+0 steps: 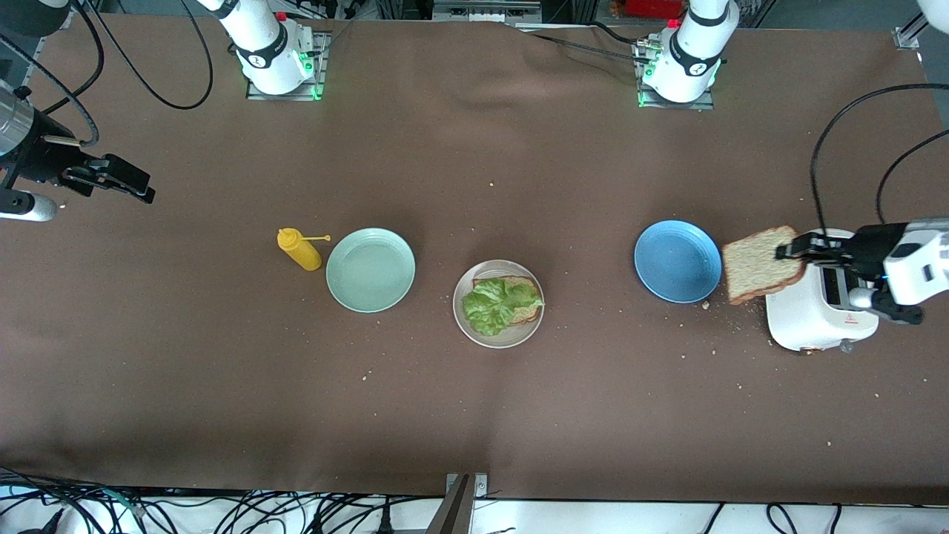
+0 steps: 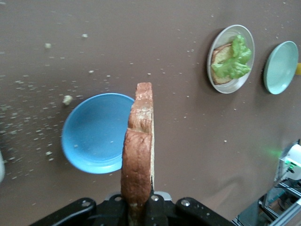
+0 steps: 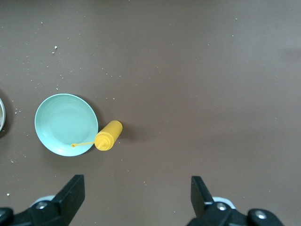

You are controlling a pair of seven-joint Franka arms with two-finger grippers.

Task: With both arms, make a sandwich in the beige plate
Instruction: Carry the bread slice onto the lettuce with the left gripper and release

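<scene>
The beige plate (image 1: 498, 304) sits mid-table with one bread slice (image 1: 522, 285) and a ruffled green lettuce leaf (image 1: 497, 302) on it; it also shows in the left wrist view (image 2: 230, 59). My left gripper (image 1: 792, 251) is shut on a second slice of speckled brown bread (image 1: 760, 263), held up in the air between the blue plate (image 1: 677, 260) and the white toaster (image 1: 815, 311). In the left wrist view the slice (image 2: 138, 150) stands edge-on between the jaws. My right gripper (image 1: 137, 189) is open and empty, waiting at the right arm's end of the table.
A mint-green plate (image 1: 371, 268) and a yellow squeeze bottle (image 1: 299, 249) lie beside each other toward the right arm's end; both show in the right wrist view, plate (image 3: 66, 124) and bottle (image 3: 108, 135). Crumbs are scattered around the toaster and blue plate (image 2: 94, 133).
</scene>
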